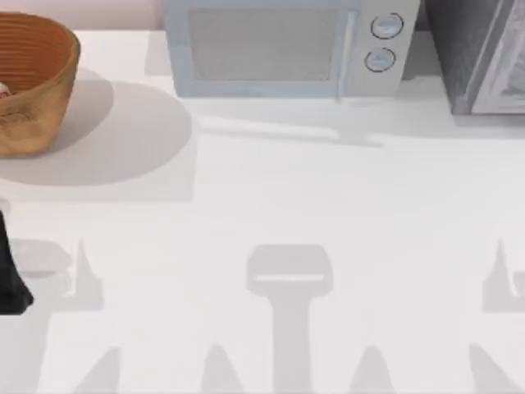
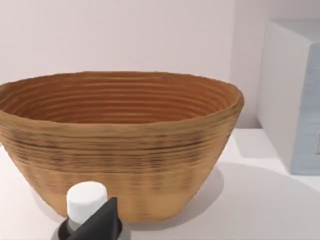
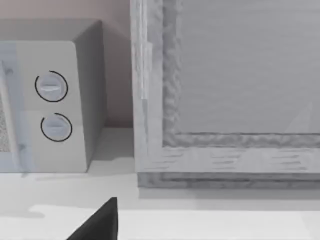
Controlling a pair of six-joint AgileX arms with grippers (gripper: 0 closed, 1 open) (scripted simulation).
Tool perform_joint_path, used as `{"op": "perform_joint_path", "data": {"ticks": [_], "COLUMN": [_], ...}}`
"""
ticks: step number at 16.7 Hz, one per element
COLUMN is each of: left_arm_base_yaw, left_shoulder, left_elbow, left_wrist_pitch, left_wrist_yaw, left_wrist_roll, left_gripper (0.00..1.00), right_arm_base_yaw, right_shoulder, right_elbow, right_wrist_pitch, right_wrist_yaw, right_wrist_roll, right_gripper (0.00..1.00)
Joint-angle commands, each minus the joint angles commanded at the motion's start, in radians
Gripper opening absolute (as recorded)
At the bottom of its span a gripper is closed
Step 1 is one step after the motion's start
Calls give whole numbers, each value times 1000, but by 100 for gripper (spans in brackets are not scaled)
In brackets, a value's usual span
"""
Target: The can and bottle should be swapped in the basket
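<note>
Woven wicker, tan-brown outside and orange-brown and ribbed inside, makes up the basket (image 1: pixel 37 98), which stands upright at the far left of the white bench (image 1: pixel 328 189). It is well apart from the pale grey microwave (image 1: pixel 279 49), which sits along the back edge near the middle. At the basket's inner wall, right against the top view's left edge, a small white patch with a red mark shows. It appears to be the can (image 1: pixel 3 92), lying inside the basket and mostly cut off, so its pose cannot be judged.

The left arm (image 1: pixel 11 271) shows as a dark shape at the left edge of the bench, on the near side of the basket. In the left wrist view the left hand (image 2: pixel 102 222) sits low and close to the lens, facing the basket's outer wall. Just beside its dark tip stands the bottle (image 2: pixel 86 200), white-capped with a grey shoulder, upright and in front of the basket, outside it. I cannot tell whether this hand is closed on the bottle or merely beside it.

The right hand (image 3: pixel 100 222) shows as a dark tip above the bench, facing the microwave's two round dials (image 3: pixel 52 107) and a grey framed cabinet (image 3: pixel 225 90) beside it. I cannot tell whether it is open or closed.
</note>
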Motion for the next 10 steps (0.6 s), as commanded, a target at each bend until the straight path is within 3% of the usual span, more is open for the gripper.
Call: {"op": "perform_joint_path", "data": {"ticks": [5, 10], "left_arm_base_yaw": [12, 67], "left_shoulder": [56, 343], "left_elbow": [41, 268], "left_wrist_pitch": [-44, -242], "left_wrist_yaw": [1, 10], "left_wrist_roll": [4, 28], "left_gripper": [100, 100], "right_arm_base_yaw": [0, 0], "right_shoulder": [0, 0], "right_elbow": [0, 0], "right_wrist_pitch": [0, 0], "right_wrist_yaw": [0, 0], "right_wrist_roll": [0, 0], "right_gripper": [100, 100]}}
